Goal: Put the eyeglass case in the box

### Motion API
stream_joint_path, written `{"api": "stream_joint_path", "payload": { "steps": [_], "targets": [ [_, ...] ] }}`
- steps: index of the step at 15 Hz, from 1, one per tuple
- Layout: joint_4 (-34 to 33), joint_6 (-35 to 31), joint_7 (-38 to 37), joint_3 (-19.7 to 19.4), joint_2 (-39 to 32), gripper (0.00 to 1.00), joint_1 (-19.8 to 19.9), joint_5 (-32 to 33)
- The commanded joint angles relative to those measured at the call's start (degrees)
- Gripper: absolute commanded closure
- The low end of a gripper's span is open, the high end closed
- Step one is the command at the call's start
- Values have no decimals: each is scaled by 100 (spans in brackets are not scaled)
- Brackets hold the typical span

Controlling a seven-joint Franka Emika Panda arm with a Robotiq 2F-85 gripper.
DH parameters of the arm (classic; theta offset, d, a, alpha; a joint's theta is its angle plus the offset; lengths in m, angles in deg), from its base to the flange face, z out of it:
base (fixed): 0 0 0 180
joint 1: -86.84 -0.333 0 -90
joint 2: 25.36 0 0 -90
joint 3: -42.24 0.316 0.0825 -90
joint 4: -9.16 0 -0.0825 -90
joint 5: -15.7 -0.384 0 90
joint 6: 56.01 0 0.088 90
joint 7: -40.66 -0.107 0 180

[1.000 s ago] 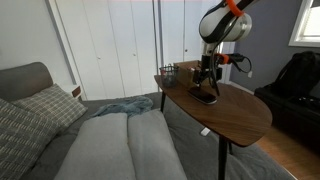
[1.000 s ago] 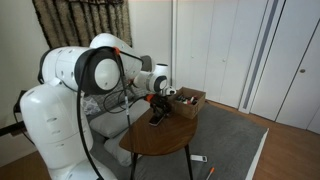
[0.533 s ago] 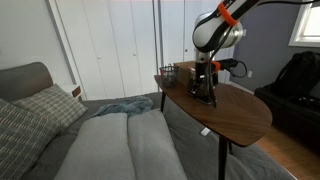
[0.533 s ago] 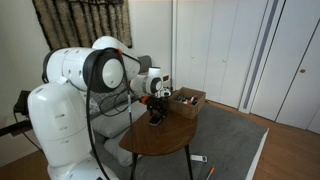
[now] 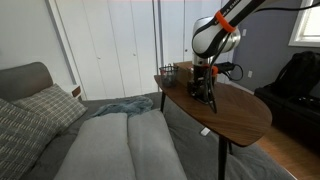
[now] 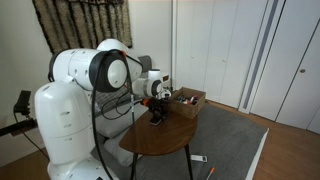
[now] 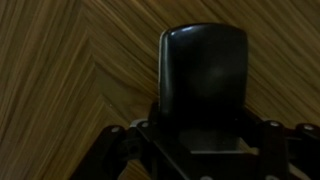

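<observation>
the fingers (image 5: 207, 97) are down at the bench (image 5: 245, 118), straddling the near end of the eyeglass case (image 7: 203, 70), which seems to lie flat on the wood and juts out ahead of them. i cannot tell whether they press its sides or only flank it. it looks like a light, rigid shell with a smooth, glossy skin that is likely slippery, so a hold across its narrow width near the middle seems safest. the box (image 6: 189, 100) sits just beyond the fingers.
</observation>
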Motion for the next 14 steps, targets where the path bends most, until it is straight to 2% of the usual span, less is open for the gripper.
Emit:
{"api": "stream_joint_path", "payload": {
  "steps": [1,6,10,13,14],
  "targets": [
    [58,-364,15,-17,67,54,-39,99],
    [143,-983,679,83,589,54,-24,-524],
    [36,-1028,1757,118,958,54,-61,-1435],
    [9,-1470,1765,-33,1171,54,44,-1495],
    [82,-1560,1663,-91,1232,54,127,-1186]
  ]
}}
